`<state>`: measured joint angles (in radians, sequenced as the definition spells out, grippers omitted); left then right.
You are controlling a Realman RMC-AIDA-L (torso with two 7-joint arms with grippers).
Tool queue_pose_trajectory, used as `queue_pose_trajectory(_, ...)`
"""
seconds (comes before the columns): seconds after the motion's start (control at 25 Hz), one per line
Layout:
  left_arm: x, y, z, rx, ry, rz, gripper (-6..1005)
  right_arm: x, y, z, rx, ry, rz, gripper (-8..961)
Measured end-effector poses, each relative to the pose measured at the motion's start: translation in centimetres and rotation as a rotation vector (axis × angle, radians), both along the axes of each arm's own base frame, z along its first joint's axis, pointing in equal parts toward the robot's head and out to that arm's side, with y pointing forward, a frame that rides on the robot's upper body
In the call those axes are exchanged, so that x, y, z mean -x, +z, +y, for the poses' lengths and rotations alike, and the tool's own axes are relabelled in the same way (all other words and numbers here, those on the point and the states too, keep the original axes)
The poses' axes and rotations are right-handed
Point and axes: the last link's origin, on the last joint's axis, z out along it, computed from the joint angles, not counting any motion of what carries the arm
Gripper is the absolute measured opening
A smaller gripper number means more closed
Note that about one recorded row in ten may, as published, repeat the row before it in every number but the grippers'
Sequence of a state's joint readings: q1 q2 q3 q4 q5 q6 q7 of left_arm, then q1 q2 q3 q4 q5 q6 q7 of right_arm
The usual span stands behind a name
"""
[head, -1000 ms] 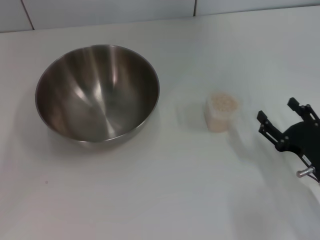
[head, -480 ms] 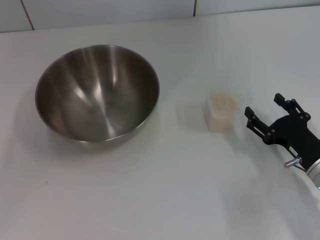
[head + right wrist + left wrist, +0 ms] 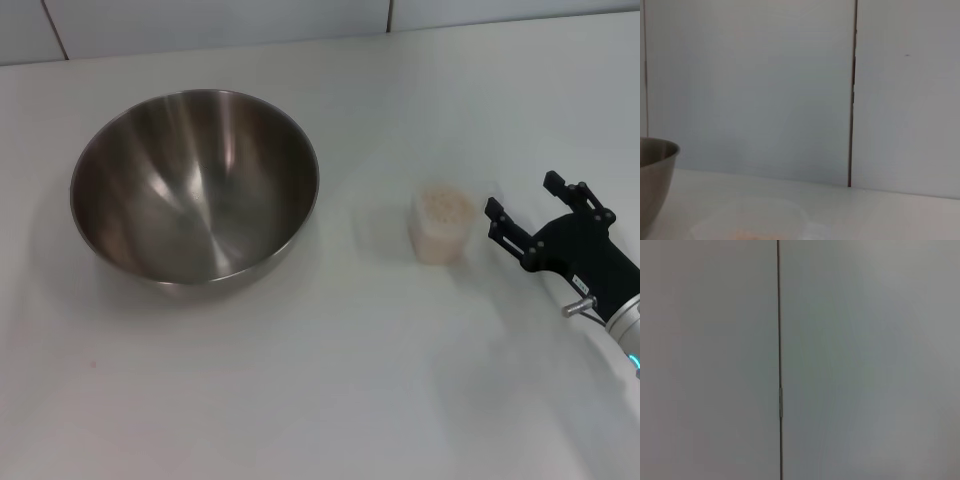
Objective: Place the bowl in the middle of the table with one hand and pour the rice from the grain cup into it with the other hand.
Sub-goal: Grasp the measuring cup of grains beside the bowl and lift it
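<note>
Right gripper (image 3: 528,212) moved closer to grain cup (image 3: 440,224); L arm unseen.

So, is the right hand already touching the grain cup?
Apart. The head view shows bare table between the open right hand and the grain cup; its nearer fingertip stops just short of the cup's side.

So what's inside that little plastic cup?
The grain cup holds pale rice, seen through its open top. How deep the rice goes can't be judged. The right end effector is beside it, open.
</note>
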<state>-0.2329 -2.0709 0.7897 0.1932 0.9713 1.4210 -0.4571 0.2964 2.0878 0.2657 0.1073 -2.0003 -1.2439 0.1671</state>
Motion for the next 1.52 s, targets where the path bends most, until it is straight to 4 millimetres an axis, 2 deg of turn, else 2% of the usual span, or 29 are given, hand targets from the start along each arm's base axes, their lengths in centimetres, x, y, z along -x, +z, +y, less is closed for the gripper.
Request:
queue_pose_trajectory(0.48,0.0,-0.1,0.0,0.005,-0.001,0.002,818,0.5,0.1,1.8,-0.001,0.002,-0.017,781)
queue_pose_trajectory(0.92,0.0,-0.1,-0.1,0.006,0.001,0.003,818,0.9,0.1,2.0,-0.005,0.019,-0.017,771)
queue_pose_trajectory(1.12,0.1,-0.1,-0.1,0.006,0.002,0.003,818,1.3,-0.1,2.1,-0.003,0.026,-0.004,544)
queue_pose_trajectory(1.52,0.0,-0.1,0.0,0.006,0.001,0.003,818,1.4,-0.1,2.2,-0.008,0.034,0.001,257)
